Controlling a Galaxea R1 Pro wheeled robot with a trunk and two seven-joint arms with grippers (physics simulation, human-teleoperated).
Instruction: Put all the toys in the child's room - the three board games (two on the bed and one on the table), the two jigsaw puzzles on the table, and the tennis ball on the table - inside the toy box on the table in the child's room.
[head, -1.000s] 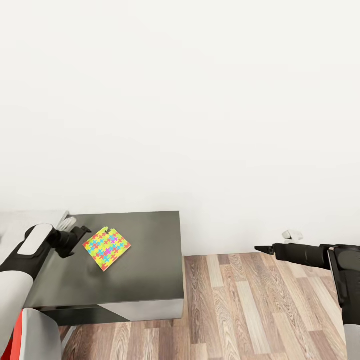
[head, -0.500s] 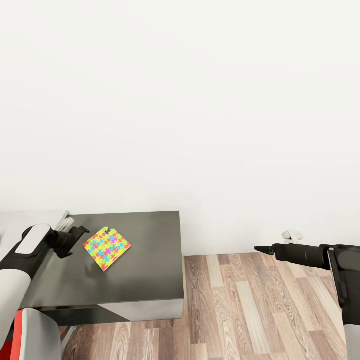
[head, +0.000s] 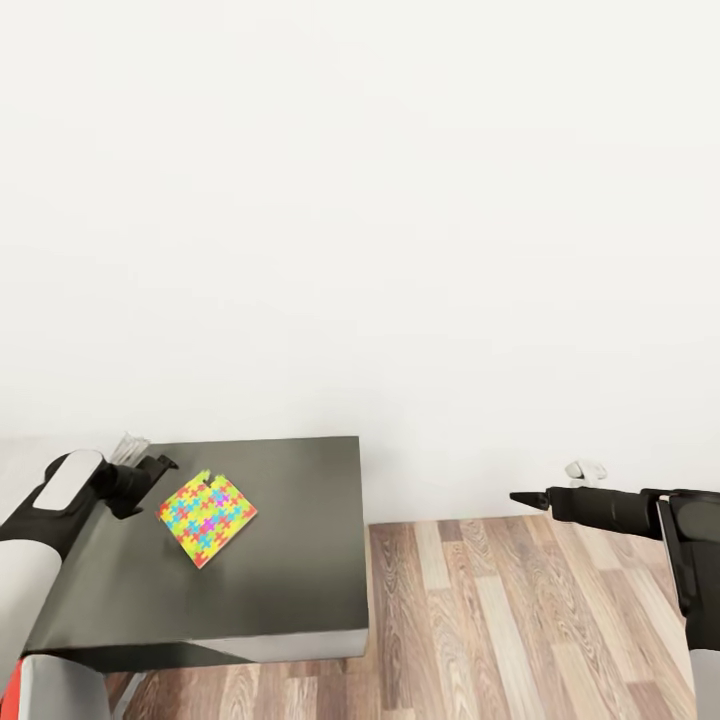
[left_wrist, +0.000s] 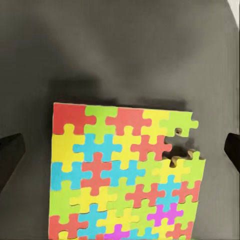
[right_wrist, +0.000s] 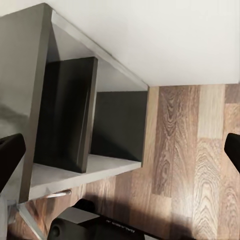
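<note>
White wall (head: 400, 200) fills most of the head view; wood plank floor (head: 520, 620) at 5 o'clock, dark grey cabinet top (head: 290, 540) at 7 to 8 o'clock.

Jigsaw puzzle (head: 206, 517): one multicoloured square slab lying flat on the cabinet top, turned corner-on, toward the cabinet's 9 o'clock side. One edge has a notch where pieces are missing or broken out (left_wrist: 182, 145). No toy box, board games or ball to be seen from here.

Left gripper (head: 150, 472): just beside the puzzle, at its 10 o'clock corner, low over the cabinet top. In the left wrist view the two dark fingertips (left_wrist: 11, 150) sit at opposite margins with the puzzle (left_wrist: 122, 175) between and beyond them. Jaws wide apart, holding nothing.

Right gripper (head: 520, 497): held out over the floor at 3 o'clock, well apart from the cabinet. Right wrist view shows its fingertips (right_wrist: 10, 152) spread to the margins, looking at the cabinet's open side shelf (right_wrist: 85, 125) and floor. Empty, jaws wide.

Step in hand, as I read it: approach for picking up this puzzle with the left arm.

Next move calls for: slab is thin and flat on a hard top, so little edge to bite. Fingers need to come down straddling two opposite edges, or nudge it toward the cabinet rim to get under. The notched side looks a weak place to grip. Then it must be carried to the toy box.
</note>
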